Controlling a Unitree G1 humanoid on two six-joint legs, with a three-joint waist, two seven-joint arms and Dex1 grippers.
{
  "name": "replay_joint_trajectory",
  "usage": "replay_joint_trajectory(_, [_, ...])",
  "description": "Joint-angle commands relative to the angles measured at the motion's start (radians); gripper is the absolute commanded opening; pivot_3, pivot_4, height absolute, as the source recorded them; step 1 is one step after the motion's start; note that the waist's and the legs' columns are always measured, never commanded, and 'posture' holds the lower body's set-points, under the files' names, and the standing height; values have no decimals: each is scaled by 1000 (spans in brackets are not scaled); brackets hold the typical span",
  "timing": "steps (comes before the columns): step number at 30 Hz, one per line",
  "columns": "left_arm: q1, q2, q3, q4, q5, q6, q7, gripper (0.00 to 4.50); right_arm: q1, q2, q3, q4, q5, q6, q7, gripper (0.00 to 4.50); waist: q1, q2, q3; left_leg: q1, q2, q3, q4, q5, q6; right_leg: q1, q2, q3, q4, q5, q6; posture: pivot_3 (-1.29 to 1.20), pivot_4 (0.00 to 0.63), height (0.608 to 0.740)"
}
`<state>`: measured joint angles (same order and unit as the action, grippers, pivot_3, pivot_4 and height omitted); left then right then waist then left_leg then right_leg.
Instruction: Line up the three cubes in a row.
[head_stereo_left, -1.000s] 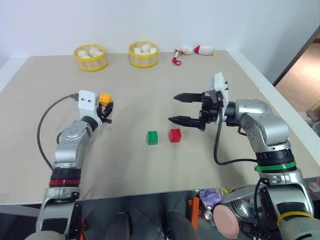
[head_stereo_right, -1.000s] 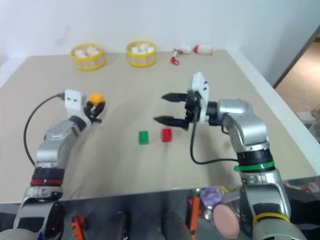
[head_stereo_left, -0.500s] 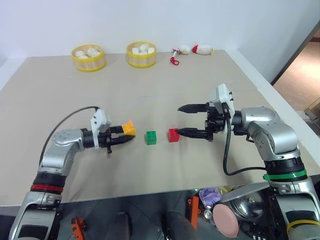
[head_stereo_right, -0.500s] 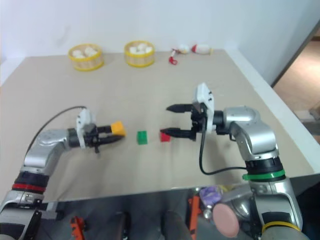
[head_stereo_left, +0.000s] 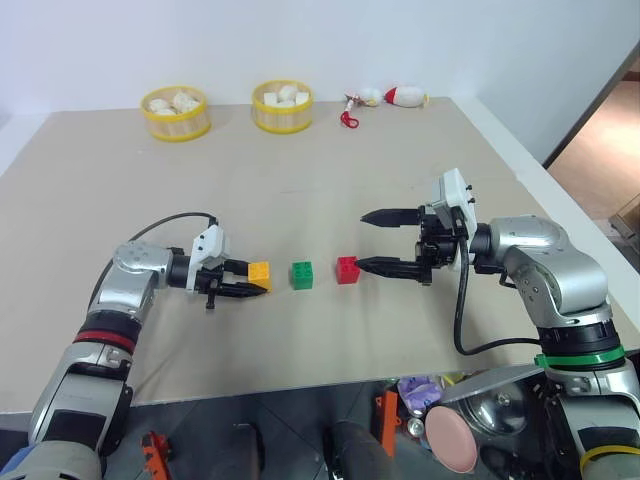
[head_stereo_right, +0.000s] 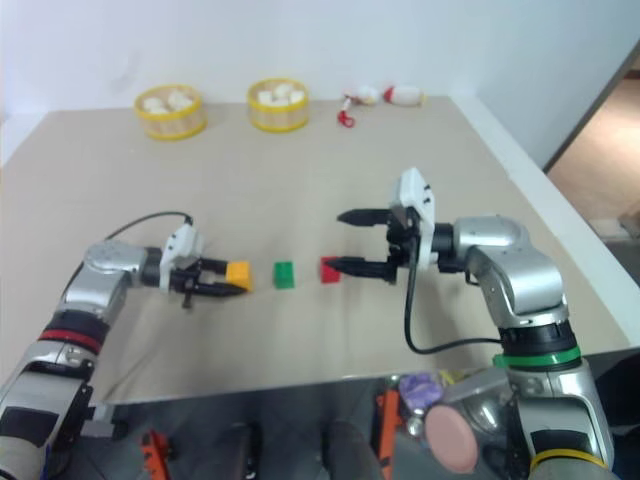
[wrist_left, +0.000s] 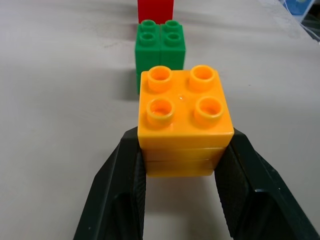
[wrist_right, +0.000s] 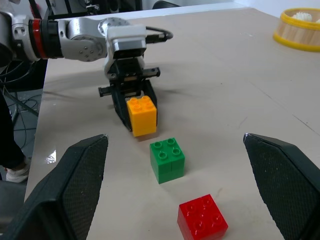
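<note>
Three studded cubes stand in a line across the middle of the table (head_stereo_left: 420, 170): orange-yellow (head_stereo_left: 259, 272), green (head_stereo_left: 303, 274) and red (head_stereo_left: 347, 269). My left gripper (head_stereo_left: 250, 281) points along the row from the left, shut on the orange-yellow cube (wrist_left: 185, 117); its fingers (wrist_left: 117, 190) press the cube's two sides. The cube is low at the tabletop, a small gap from the green cube (wrist_left: 160, 47); whether it rests on the table I cannot tell. My right gripper (head_stereo_left: 365, 241) hangs open just right of the red cube (wrist_right: 202, 219), its lower finger close to it, holding nothing.
Two yellow baskets (head_stereo_left: 176, 112) (head_stereo_left: 282, 106) with white lumps stand at the table's back edge. Small red-and-white toys (head_stereo_left: 395, 98) lie to their right. The table's right edge (head_stereo_left: 560, 215) runs behind my right arm.
My left gripper has swung right and down with the orange-yellow cube, from the back left to just left of the green cube. The right gripper has stayed open beside the red cube.
</note>
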<state>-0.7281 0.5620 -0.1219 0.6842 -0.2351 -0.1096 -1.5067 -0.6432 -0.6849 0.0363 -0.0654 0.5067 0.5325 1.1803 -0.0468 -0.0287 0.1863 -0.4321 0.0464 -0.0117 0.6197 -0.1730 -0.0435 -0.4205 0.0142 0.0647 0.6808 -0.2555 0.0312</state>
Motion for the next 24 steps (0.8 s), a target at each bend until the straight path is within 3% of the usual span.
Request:
replay_joint_trajectory(1, [-28, 7, 13, 32, 4, -27, -31, 1314, -4, -13, -36, -46, 20, -1, -8, 4500, 0, 0, 0, 0, 0, 0, 0, 0, 0, 0, 0, 0, 0, 0, 0, 0, 150, 740])
replay_joint_trajectory(13, [-16, 26, 19, 126, 59, -128, -48, 1314, -4, -14, -40, -45, 27, 4, -9, 4500, 1, 0, 0, -1, 0, 0, 1, 0, 0, -1, 0, 0, 1, 0, 0, 0, 150, 740])
replay_joint_trajectory(24, [-49, -17, 41, 163, 55, -186, 21, 1314, -11, -18, -34, -28, 29, 9, 2, 4500, 1, 0, 0, 0, 1, 0, 3, 1, 2, 0, 2, 0, 3, 3, -1, 0, 150, 740])
